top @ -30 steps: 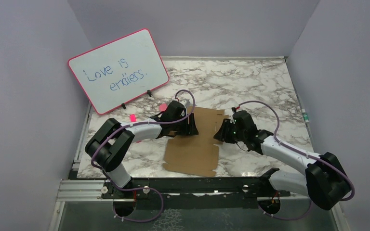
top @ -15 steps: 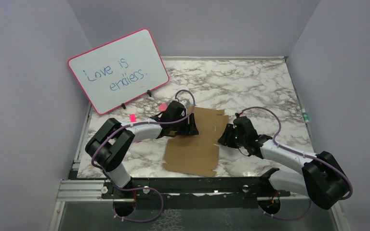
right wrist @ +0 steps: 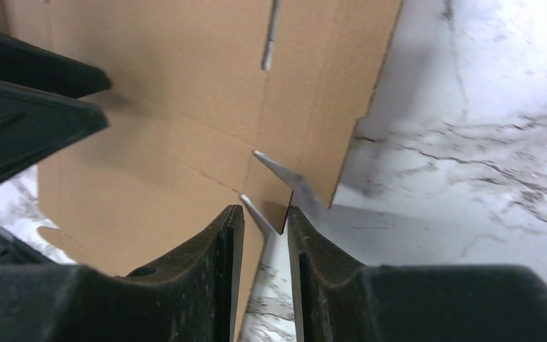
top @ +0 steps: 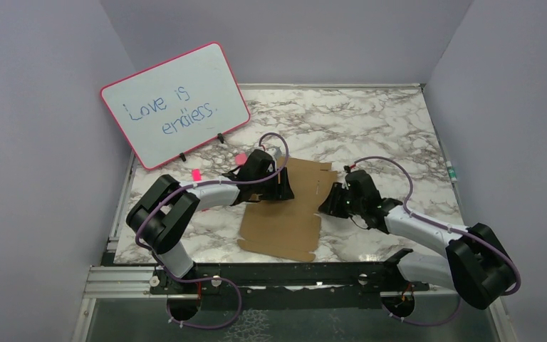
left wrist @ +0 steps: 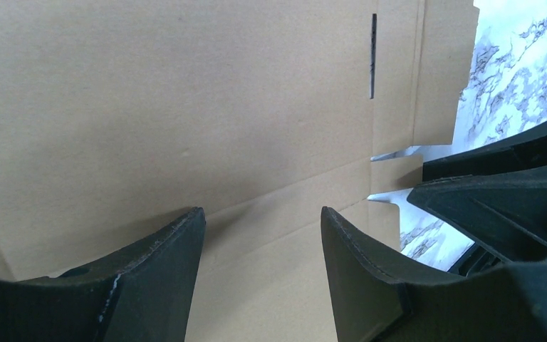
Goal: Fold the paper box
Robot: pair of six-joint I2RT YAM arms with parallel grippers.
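The paper box [top: 285, 214] is a flat brown cardboard sheet with creases, a slit and notched flaps, lying on the marble table between my arms. My left gripper [top: 283, 187] is low over its far left part with the jaws open and empty, and bare cardboard [left wrist: 185, 107] shows between the fingertips [left wrist: 192, 221]. My right gripper [top: 325, 205] is at the sheet's right edge. Its jaws [right wrist: 263, 214] stand a narrow gap apart at the notch, and a flap corner [right wrist: 279, 214] pokes between the tips. Marble shows through the gap.
A pink-framed whiteboard [top: 174, 103] reading "Love is endless." stands at the back left. Two small pink items [top: 196, 174] lie near the left arm. Grey walls enclose the table, and a black rail [top: 278, 274] runs along the near edge.
My right gripper dropped and drew back from the flap, then edged left to the sheet's right edge. The sheet's near edge shifted slightly left. My left arm stayed still.
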